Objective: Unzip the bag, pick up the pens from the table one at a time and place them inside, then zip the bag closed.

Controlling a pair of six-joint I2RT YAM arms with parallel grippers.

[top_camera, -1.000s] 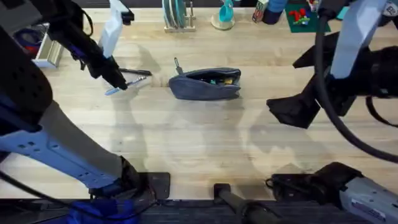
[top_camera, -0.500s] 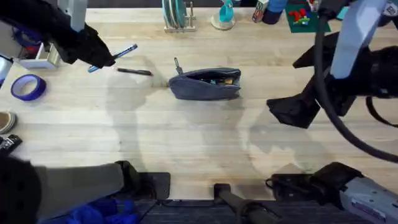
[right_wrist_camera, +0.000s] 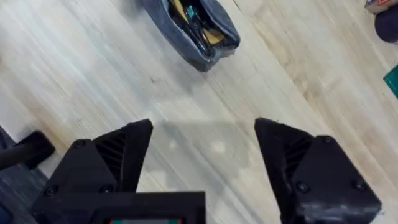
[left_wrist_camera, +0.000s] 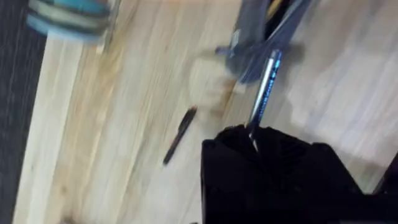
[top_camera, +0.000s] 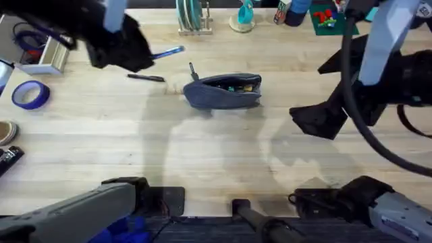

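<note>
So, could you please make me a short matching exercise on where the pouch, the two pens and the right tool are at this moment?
Things:
1. bag
2. black pen
3. blue pen
4. right tool

States:
A. lying on the table beside the pouch
B. open, holding nothing
C. unzipped, items inside
D. held in the left tool, above the table

Pairs: 1-C, 2-A, 3-D, 4-B

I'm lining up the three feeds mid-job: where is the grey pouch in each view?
Overhead: the pouch lies on the table, centre, unzipped, right of the black pen.
Left wrist: its end is just beyond the tip of the blue pen that the left gripper holds.
Right wrist: the pouch lies open, beyond the open right gripper.
Shared landmark: the pouch's open zipper mouth.
</note>
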